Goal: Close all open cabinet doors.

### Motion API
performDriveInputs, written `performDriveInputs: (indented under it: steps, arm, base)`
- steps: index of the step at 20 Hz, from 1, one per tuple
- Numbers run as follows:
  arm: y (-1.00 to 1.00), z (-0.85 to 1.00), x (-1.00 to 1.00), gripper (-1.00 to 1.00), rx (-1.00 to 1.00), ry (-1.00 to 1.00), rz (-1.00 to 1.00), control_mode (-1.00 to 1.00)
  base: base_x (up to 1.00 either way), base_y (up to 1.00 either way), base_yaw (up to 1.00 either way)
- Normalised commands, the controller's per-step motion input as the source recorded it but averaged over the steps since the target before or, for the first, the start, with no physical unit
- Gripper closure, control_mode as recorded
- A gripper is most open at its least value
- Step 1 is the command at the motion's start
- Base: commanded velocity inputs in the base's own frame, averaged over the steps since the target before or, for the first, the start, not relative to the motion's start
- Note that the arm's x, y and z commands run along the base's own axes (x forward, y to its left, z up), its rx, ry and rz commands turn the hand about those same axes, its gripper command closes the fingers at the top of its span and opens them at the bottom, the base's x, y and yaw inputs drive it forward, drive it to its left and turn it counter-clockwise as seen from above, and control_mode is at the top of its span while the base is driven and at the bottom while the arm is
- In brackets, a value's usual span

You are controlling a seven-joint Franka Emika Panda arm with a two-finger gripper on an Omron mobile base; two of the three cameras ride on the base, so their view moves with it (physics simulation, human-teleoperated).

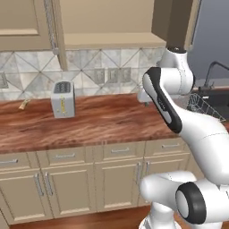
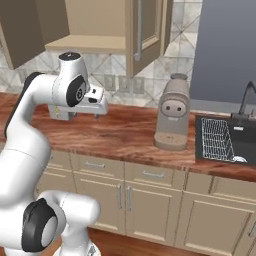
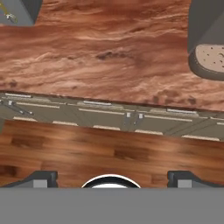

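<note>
Two upper cabinet doors stand swung out over the counter. The left door (image 1: 24,22) shows its panelled face and silver bar handle (image 1: 51,27); from the right base view its dark inner side (image 2: 30,30) shows. The right door (image 2: 145,35) hangs open with its handle facing me, and appears dark and nearly edge-on (image 1: 172,20) in the left base view. Between them lies the open cabinet interior (image 2: 90,20). My gripper (image 2: 96,114) hovers well below the doors over the wooden counter (image 1: 112,120), pointing down, jaws wide apart and holding nothing (image 3: 112,177).
A grey toaster (image 1: 62,99) stands at the back left of the counter. A beige coffee machine (image 2: 172,112) sits to the right, beside the sink with a wire rack (image 2: 220,137) and black faucet (image 2: 245,100). The lower cabinet doors (image 1: 67,188) are shut.
</note>
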Motion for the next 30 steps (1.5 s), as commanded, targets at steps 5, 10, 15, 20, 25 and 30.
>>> performDriveInputs:
  steps: [5, 10, 15, 20, 25, 30]
  arm:
    - [0.0, 0.0, 0.0, -1.0, 0.0, 0.0, 0.0, 1.0]
    - [0.0, 0.0, 0.0, -1.0, 0.0, 0.0, 0.0, 1.0]
    - [0.0, 0.0, 0.0, -1.0, 0.0, 0.0, 0.0, 1.0]
    - [0.0, 0.0, 0.0, -1.0, 0.0, 0.0, 0.0, 1.0]
    - [0.0, 0.0, 0.0, -1.0, 0.0, 0.0, 0.0, 1.0]
    - [0.0, 0.0, 0.0, -1.0, 0.0, 0.0, 0.0, 1.0]
  base:
    - [0.54, 0.41, 0.0]
    - [0.48, 0.32, 0.0]
    - [0.39, 0.28, -0.01]
    - [0.41, 0.24, -0.02]
    - [0.4, 0.14, -0.01]
    - [0.42, 0.13, -0.01]
